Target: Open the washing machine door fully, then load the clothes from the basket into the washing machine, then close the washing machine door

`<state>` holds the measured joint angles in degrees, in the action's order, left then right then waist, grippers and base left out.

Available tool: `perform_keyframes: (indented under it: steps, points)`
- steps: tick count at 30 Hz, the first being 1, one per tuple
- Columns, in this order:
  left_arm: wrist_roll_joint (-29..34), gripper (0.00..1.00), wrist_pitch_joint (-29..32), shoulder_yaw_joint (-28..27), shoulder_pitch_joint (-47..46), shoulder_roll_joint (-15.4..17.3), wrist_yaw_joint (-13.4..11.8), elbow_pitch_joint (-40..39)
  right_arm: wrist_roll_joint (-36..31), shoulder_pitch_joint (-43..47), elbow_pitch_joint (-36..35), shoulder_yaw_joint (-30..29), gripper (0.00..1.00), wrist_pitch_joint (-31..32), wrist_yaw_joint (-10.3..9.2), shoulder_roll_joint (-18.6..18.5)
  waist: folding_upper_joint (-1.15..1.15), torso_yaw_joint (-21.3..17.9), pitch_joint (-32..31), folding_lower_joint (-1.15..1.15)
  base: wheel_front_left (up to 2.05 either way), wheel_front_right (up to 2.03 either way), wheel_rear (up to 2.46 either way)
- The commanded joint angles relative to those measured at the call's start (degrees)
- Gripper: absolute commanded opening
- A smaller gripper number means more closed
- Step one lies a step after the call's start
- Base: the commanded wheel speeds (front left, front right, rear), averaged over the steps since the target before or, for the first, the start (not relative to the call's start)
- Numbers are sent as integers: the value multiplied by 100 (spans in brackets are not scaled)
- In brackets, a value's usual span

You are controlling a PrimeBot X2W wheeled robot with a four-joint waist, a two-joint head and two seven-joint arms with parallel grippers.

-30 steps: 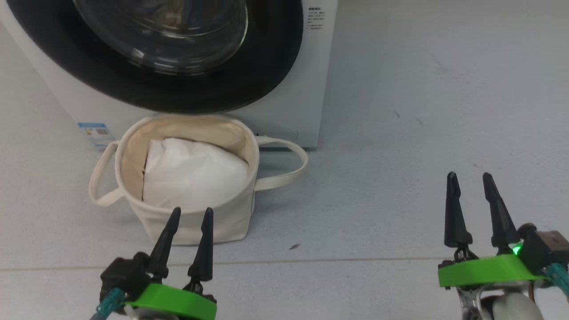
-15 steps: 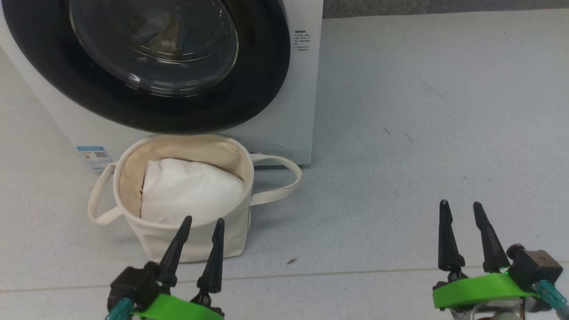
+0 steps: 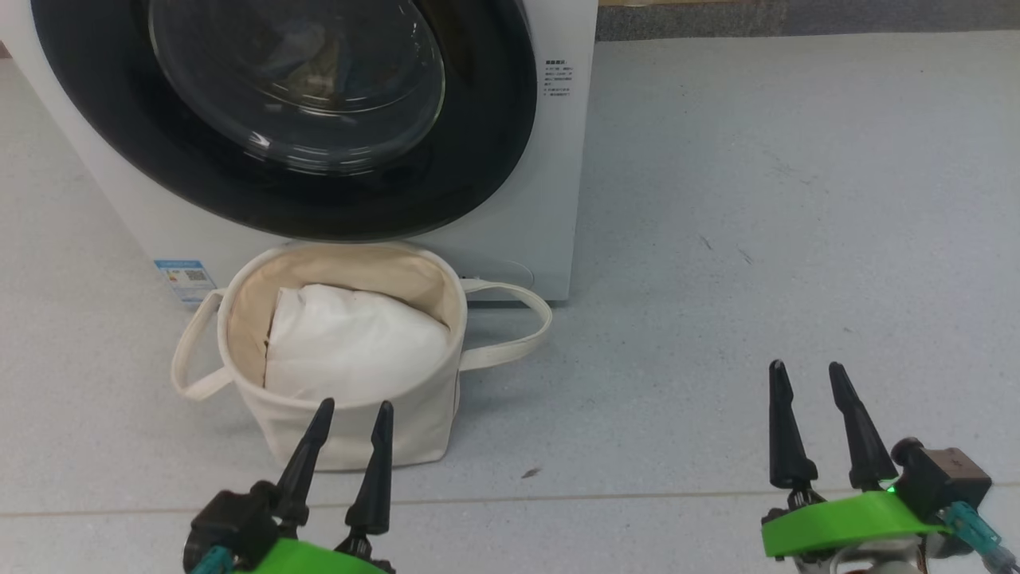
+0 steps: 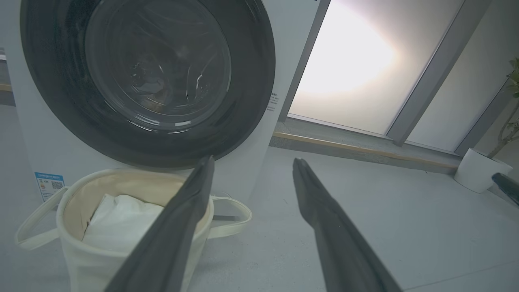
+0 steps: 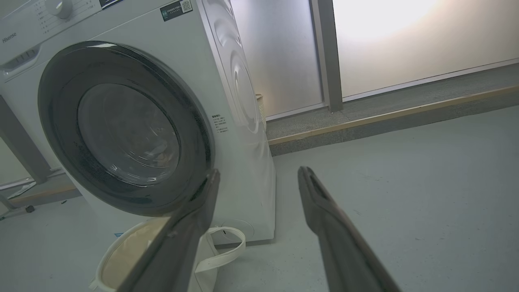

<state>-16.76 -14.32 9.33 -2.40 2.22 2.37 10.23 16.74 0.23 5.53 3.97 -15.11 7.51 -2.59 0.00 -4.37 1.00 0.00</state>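
- Blue sticker [image 3: 185, 277]: on the washer's lower front corner, just behind and left of the basket.
- Left loop handle [image 3: 187, 359]: hangs off the basket's left side, drooping toward the floor.
- Basket [image 3: 426, 414]: cream canvas, upright on the floor, right in front of the washer. Its far rim sits just under the door ring.
- White padded bundle [image 3: 351, 351]: inside the basket, and it takes up most of the inside.
- Left gripper [image 3: 355, 404]: your side of the basket, fingers pointing at its near wall. The jaws are spread wide with nothing between them. In the left wrist view its left finger overlaps the basket's right side.
- Washing machine door [image 3: 494, 119]: behind and above the basket, glossy black ring shut flat against the washer front.
- Brownish shape [image 4: 152, 87]: dim, behind the door glass above the basket. You can't tell if that's the clothes.
- Washing machine [image 3: 550, 199]: white front-loader directly behind the basket.
- Right loop handle [image 3: 518, 319]: sticks out of the basket's right side, lying near the washer's base.
- Floor [image 3: 717, 239]: pale grey and speckled, with a seam line running on your side of the basket.
- Right gripper [image 3: 806, 366]: well to the right of the basket over bare floor. The fingers are parted wide and grip nothing.
- White plant pot [image 4: 480, 174]: far right of the basket in the left wrist view, by the frosted window.
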Motion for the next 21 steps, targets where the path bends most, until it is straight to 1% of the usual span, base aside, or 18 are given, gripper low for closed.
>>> perform_keyframes:
  steps: [1, 4, 13, 21]
  points:
    - [20, 100, -68, -208, -131, 65, 8, -226, 22, -118, -207, 124, 100, 11, -2, -29, 0, 8, -3, 0, 0, 0, 0]
    - [115, 100, -68, -209, -130, 65, -4, -308, 42, -108, -211, 152, 100, 11, -2, -29, 0, 36, -5, 0, 0, 0, 0]
    - [59, 100, -68, -257, -83, 65, -46, -299, 69, -89, -194, 179, 100, 11, -2, -29, 0, 106, -12, 0, 0, 0, 0]
    - [47, 100, -68, -249, -81, 65, -41, -258, -50, -80, -143, 172, 100, 11, -2, -29, 0, 153, -53, 0, 0, 0, 0]
